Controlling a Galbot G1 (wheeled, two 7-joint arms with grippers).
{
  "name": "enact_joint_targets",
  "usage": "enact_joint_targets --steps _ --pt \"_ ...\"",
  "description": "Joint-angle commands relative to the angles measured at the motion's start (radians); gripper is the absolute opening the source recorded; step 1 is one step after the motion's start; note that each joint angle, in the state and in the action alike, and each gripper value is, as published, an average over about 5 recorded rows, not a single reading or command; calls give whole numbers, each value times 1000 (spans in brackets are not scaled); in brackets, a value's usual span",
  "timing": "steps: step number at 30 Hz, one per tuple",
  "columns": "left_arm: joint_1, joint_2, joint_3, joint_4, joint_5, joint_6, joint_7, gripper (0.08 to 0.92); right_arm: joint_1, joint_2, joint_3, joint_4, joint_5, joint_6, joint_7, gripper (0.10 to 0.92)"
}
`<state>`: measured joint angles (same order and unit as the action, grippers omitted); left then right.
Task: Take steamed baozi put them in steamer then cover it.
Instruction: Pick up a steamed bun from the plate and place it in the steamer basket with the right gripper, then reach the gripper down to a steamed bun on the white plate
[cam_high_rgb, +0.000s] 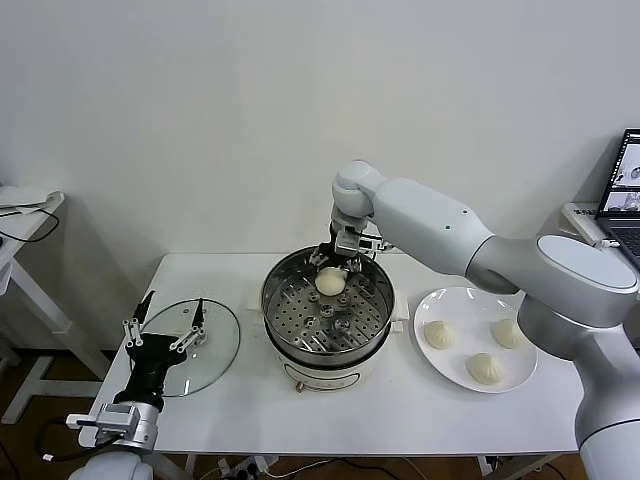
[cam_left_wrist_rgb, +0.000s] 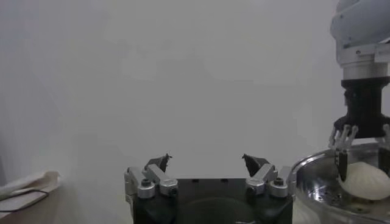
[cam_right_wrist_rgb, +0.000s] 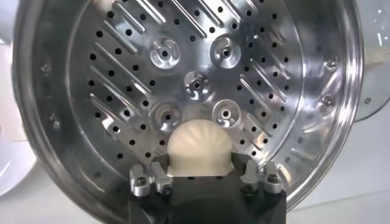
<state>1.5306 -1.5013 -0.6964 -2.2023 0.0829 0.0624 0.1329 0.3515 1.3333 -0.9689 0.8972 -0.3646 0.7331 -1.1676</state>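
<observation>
Steamer (cam_high_rgb: 327, 318) of shiny steel stands mid-table on a white base, uncovered, with no readable brand or lettering anywhere. One baozi (cam_high_rgb: 330, 281) sits on the perforated tray near the far rim; most of the tray is bare. The right claw (cam_high_rgb: 345, 258) hangs over that bun, fingers spread to either side of it; whether they touch it cannot be told. Three more baozi (cam_high_rgb: 486, 368) lie on a white plate (cam_high_rgb: 432, 303) just right of the steamer. The glass lid (cam_high_rgb: 215, 340) lies flat near the table's (cam_high_rgb: 400, 420) left edge. The left claw (cam_high_rgb: 165, 330) hovers over the lid, wide open and empty. A laptop (cam_high_rgb: 622, 195) shows at far right.
</observation>
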Motion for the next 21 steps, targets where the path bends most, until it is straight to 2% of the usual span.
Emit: enact_joint_targets --steps 1,8,14,21 --pt "2 0 0 -3 0 0 0 823 1 -3 6 10 34 -29 11 821" --pt "17 -3 9 -21 5 1 -1 823 201 -181 -77 184 324 -187 -56 823" --pt "29 -3 24 -40 15 -1 -2 823 399 -423 -227 348 593 -446 -130 823" --pt "38 2 40 -54 24 -2 -3 823 363 -657 -275 448 666 -785 -129 823"
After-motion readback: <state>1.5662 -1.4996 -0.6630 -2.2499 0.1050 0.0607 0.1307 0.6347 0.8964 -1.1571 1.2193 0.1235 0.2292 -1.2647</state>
